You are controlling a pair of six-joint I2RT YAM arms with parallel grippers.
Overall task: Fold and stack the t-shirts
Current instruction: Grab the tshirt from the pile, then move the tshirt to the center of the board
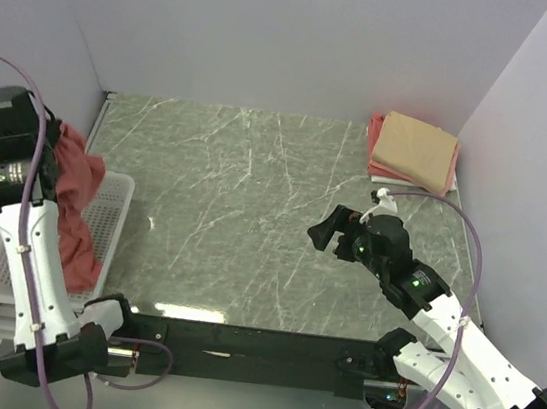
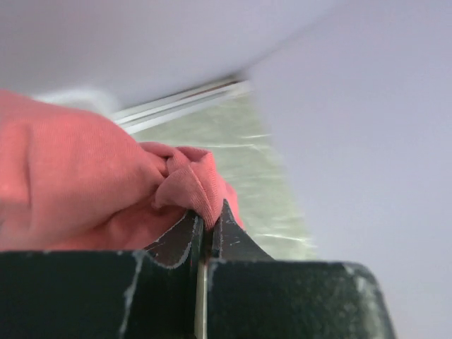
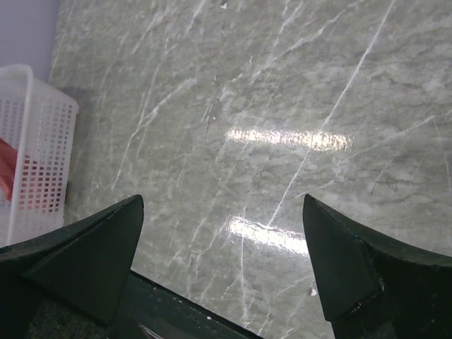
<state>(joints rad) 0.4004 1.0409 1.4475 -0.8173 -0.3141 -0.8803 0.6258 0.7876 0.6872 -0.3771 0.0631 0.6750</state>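
Shirt in the air! The salmon-red t-shirt (image 1: 76,207) hangs bunched at nine o'clock on the table (image 1: 245,191), pinched at its top and trailing down over the white mesh basket (image 1: 118,206) that sits against the left edge. From the right wrist view, red cloth shows through the basket's mesh wall, so the lower end is inside it; whether it rests on the bottom I cannot tell.

The left gripper (image 2: 208,215) is clamped tight on a fold of that red shirt, jaws pressed together with cloth puffing out just above the tips.

Over at the far right corner, around one to two o'clock, a folded tan t-shirt (image 1: 417,148) lies on top of a folded pink t-shirt (image 1: 374,137), only the pink one's edges peeking out on the left and near sides. That pile is well apart from the red shirt.

The right gripper (image 1: 324,233) hovers above bare marble at about four o'clock, pointing towards nine, jaws spread wide with nothing between them, the tabletop showing in the gap.
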